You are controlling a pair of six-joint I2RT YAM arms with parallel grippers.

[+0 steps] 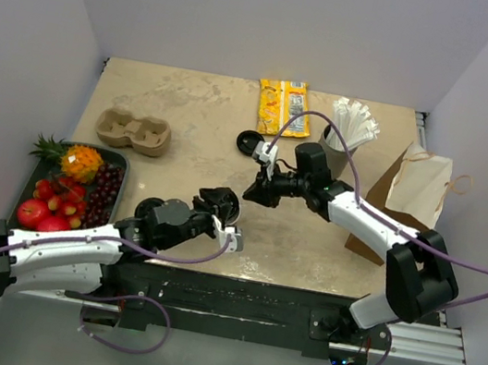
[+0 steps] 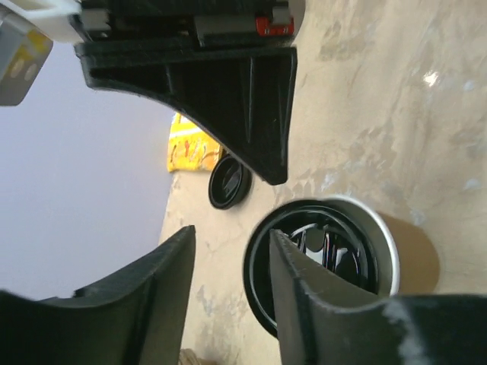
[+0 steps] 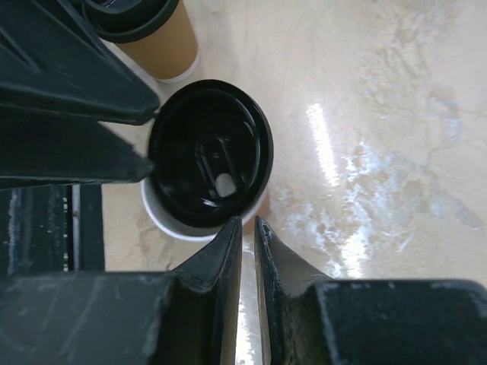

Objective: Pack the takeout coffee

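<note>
The left pincer (image 2: 232, 251) is being held partly open, gripping nothing, with bare desk (image 2: 365, 91) showing between its fingers. The first cup (image 2: 417, 262), brown paper, is standing just to one side of this pincer rather than between the fingers. One finger (image 2: 319, 304) is being seen across the edge of the first lid (image 2: 335, 255), which is black and is lying on the cup's mouth. A strip of the cup's white rim is showing beside it. The right pincer (image 3: 248, 228) is being held just to the right of the same cup. Its fingers are drawn almost together with only a thin slit between them, and nothing is being seen in that slit. Their tips are being kept at the edge of the first lid (image 3: 209, 156); whether they are touching it cannot be told. Just beyond the right pincer's tips, past the first cup, the second cup (image 3: 166, 53) is standing upright and apart from it, with the second lid (image 3: 129, 15) on top. It is being left beside the left arm's wrist. Ahead of the left pincer, a loose lid (image 2: 228, 182) is lying flat on the desk. A yellow packet (image 2: 190, 148) is lying just past it. The cardboard carrier (image 1: 133, 131) is being left well apart from both pincers, off to the left pincer's outer side.
</note>
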